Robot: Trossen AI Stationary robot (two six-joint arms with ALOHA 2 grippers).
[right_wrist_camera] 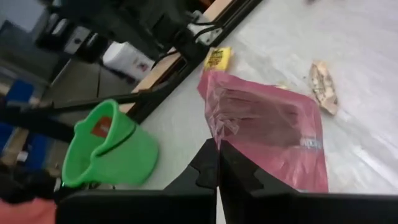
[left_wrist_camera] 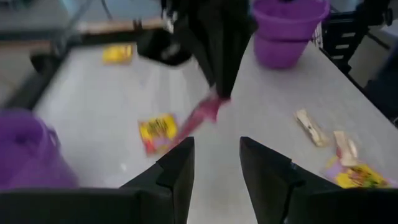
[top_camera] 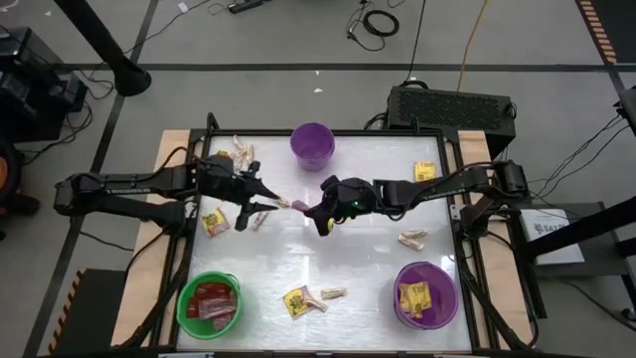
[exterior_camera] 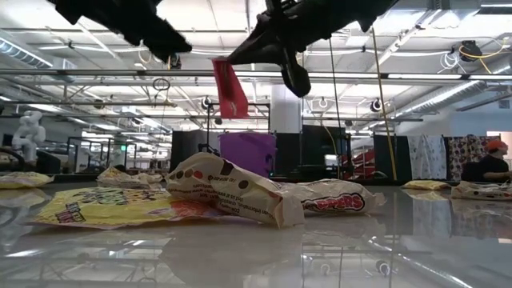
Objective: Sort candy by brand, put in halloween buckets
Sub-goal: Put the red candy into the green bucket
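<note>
My right gripper is above the table's middle, shut on a flat red candy packet, which hangs in the air in the low view. My left gripper is open and just left of that packet, which lies ahead of its fingers and apart from them. The green bucket at the near left holds red packets. The near-right purple bucket holds yellow packets. A second purple bucket stands at the far edge. My right gripper pinches the red packet between its two fingers at one edge. The fingers slant in from the table's right. The packet is lifted clear of the table and hangs below the fingers.
Loose candy lies about the table: a yellow packet under the left arm, tan pieces at the far left and at the right, a yellow packet at the far right, and a yellow and tan pair near the front edge.
</note>
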